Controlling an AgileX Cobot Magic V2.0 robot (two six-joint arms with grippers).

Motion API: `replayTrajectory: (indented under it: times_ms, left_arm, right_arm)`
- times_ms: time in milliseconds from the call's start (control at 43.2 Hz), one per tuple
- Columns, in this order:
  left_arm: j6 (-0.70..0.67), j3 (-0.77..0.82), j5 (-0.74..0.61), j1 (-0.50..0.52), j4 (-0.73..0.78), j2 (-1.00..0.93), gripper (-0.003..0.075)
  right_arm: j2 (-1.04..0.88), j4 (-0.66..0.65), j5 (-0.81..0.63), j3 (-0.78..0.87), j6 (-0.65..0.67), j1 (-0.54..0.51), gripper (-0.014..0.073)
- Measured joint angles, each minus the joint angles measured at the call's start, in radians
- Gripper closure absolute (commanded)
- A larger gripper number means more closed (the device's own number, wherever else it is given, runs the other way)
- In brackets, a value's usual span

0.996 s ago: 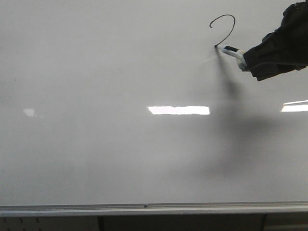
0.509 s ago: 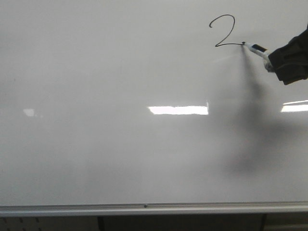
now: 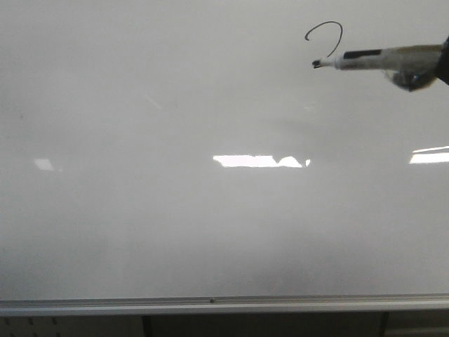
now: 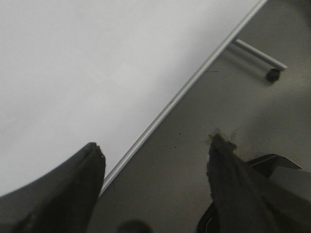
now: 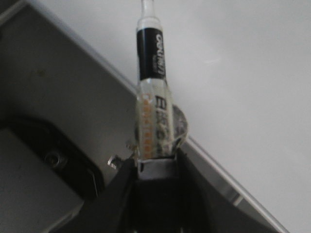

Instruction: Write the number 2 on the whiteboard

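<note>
One marker sits clamped in the right claw, hiding the base stroke of the number 2 on the whiteboard. Left claw gapes empty. Any tip brush could smear wet ink

Marker: was angled up-left with its tip at the end of the base stroke; now lies nearly level across the front view, tip pointing left, blurred, looking nearer the camera.
Right gripper: its dark bulk filled the right edge of the front view; now almost wholly out of that frame.
Number 2: complete half a second ago; now only the curled top shows, marker covering the base stroke.
Whiteboard: arm's dark shadow gone; light reflection's right end now ragged.
</note>
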Motion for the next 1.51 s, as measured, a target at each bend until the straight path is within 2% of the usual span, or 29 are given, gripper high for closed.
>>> replayTrajectory:
  times_ms: [93,232,440,625,880,973,1111,1204,1274,1320,1505]
  left_arm:
    - [0.114,-0.023,0.022,-0.028,-0.088,0.043,0.0282]
    - [0.233,-0.059,0.031,-0.125,-0.132,0.114,0.0282]
    - [0.283,-0.137,0.045,-0.311,-0.138,0.238,0.0279]
    - [0.292,-0.228,0.045,-0.424,-0.141,0.366,0.0279]
    - [0.292,-0.290,0.041,-0.457,-0.141,0.476,0.0288]
    - [0.292,-0.290,0.041,-0.457,-0.141,0.485,0.0356]
    - [0.292,-0.292,0.041,-0.457,-0.141,0.487,0.0517]
    - [0.292,-0.292,0.041,-0.457,-0.141,0.487,0.0588]
    - [0.292,-0.292,0.041,-0.457,-0.141,0.487,0.0625]
    - [0.292,-0.292,0.043,-0.459,-0.141,0.487,0.0643]
    - [0.296,-0.292,0.045,-0.459,-0.141,0.487,0.0650]
  right_arm:
    - [0.000,0.050,0.123,-0.019,-0.111,0.028,0.0559]
    - [0.000,0.197,0.186,-0.023,-0.293,0.047,0.0559]
    - [0.000,0.402,0.244,-0.023,-0.515,0.047,0.0559]
    - [-0.002,0.433,0.251,-0.025,-0.550,0.047,0.0559]
    - [-0.002,0.434,0.255,-0.025,-0.557,0.047,0.0559]
    - [-0.002,0.434,0.255,-0.025,-0.557,0.047,0.0559]
    - [-0.002,0.434,0.255,-0.025,-0.557,0.047,0.0559]
    - [-0.002,0.434,0.255,-0.025,-0.557,0.047,0.0550]
    - [-0.002,0.434,0.255,-0.025,-0.557,0.047,0.0510]
    - [-0.002,0.434,0.255,-0.025,-0.557,0.047,0.0453]
    - [-0.002,0.434,0.253,-0.025,-0.558,0.047,0.0155]
